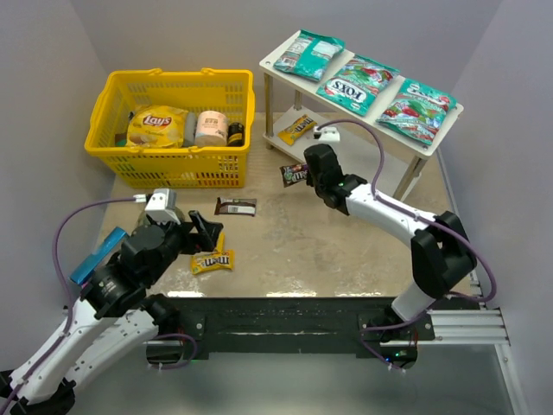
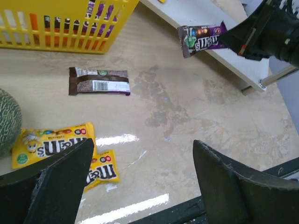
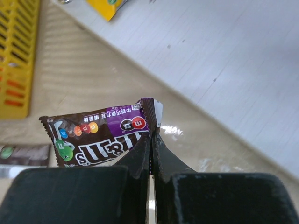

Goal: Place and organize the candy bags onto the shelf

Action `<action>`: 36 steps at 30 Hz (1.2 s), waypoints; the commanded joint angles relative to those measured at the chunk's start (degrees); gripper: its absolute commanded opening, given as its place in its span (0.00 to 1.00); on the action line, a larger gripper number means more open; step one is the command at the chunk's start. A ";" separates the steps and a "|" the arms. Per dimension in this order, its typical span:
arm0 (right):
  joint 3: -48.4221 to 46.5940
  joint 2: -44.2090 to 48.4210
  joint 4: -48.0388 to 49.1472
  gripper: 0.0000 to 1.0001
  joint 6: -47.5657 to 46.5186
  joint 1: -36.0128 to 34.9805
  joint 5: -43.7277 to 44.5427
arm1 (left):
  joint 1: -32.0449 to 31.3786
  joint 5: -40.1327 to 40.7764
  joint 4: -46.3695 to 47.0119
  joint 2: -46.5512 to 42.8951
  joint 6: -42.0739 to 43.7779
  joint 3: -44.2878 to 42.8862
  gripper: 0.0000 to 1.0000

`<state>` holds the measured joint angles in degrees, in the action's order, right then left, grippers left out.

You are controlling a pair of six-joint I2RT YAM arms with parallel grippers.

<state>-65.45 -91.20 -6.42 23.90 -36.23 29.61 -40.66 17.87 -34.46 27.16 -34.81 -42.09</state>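
Note:
Three teal-green candy bags point(image 1: 358, 83) lie on the top board of the white shelf point(image 1: 275, 62). A yellow packet point(image 1: 296, 128) lies on its lower board. My right gripper point(image 1: 304, 175) is shut on a brown-and-purple M&M's packet point(image 3: 100, 135), held in the air beside the shelf's lower board point(image 3: 224, 60); the packet also shows in the left wrist view point(image 2: 203, 38). Two yellow M&M's packets point(image 2: 53, 145) and a brown packet point(image 2: 99, 80) lie on the table. My left gripper point(image 2: 140, 182) is open and empty above the table, next to the yellow packets point(image 1: 212, 258).
A yellow plastic basket point(image 1: 173, 164) at the back left holds a Lay's chip bag point(image 1: 157, 126), jars and other items. A flat blue packet point(image 1: 93, 259) lies by the left arm. The black base rail point(image 1: 285, 320) runs along the near edge.

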 commanded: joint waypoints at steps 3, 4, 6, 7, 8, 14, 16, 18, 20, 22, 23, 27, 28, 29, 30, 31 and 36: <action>-8.46 -7.49 3.33 0.00 -13.78 2.03 8.62 | -0.29 0.94 -0.87 -4.30 1.67 0.69 0.93; -9.07 -8.29 3.60 0.00 -14.84 2.30 9.24 | -0.29 0.94 -0.70 -4.48 1.67 1.04 0.93; -10.57 -9.78 4.83 0.01 -17.74 2.82 11.34 | -0.29 0.76 -0.17 -4.74 1.76 1.57 0.93; -10.84 -10.92 5.53 0.01 -18.79 2.92 12.74 | -0.29 0.76 -0.17 -4.83 1.67 2.09 0.93; -11.36 -11.54 7.54 0.01 -20.98 3.00 13.45 | -0.29 0.68 0.18 -4.75 1.76 2.27 0.93; -14.00 -16.37 12.56 0.02 -30.38 3.71 19.78 | -0.38 0.85 0.80 -4.57 2.20 2.97 0.94; -14.18 -17.34 15.46 0.02 -32.68 3.80 21.02 | -0.29 1.11 0.97 -4.83 2.29 3.32 0.94; -14.27 -19.01 18.96 0.04 -36.28 3.88 22.77 | -0.29 1.03 1.15 -5.01 2.38 3.59 0.94; -14.27 -20.24 21.52 0.14 -39.87 3.88 23.48 | -0.29 0.94 1.32 -5.10 2.38 3.76 0.94; -14.27 -22.00 24.95 0.22 -42.00 3.80 23.92 | -0.29 0.94 1.32 -5.27 2.38 3.94 0.95; -14.53 -22.53 26.96 0.25 -43.57 3.88 24.44 | -0.29 1.03 1.41 -5.45 2.38 3.94 0.95; -16.02 -24.20 27.77 0.45 -44.12 3.88 27.61 | -0.29 1.12 1.41 -5.27 2.38 4.03 0.95; -15.85 -23.94 27.77 0.53 -43.07 3.88 28.39 | -0.29 1.12 1.41 -5.19 2.38 4.03 0.95; -15.76 -23.42 27.86 0.56 -42.54 3.80 28.66 | -0.29 1.12 1.41 -5.18 2.38 4.12 0.95; -15.59 -22.98 27.43 0.57 -41.84 3.88 28.75 | -0.29 1.12 1.41 -5.18 2.38 4.12 0.95; -15.58 -22.01 26.90 0.57 -39.92 3.88 28.49 | -0.29 1.12 1.50 -5.01 2.38 4.12 0.95; -15.32 -20.34 22.86 0.57 -35.86 3.80 25.77 | -0.29 1.12 1.50 -4.83 2.38 4.20 0.95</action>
<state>-78.70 -115.72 16.32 -16.16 -32.51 54.98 -40.69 18.31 -35.20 22.11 -33.39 -38.02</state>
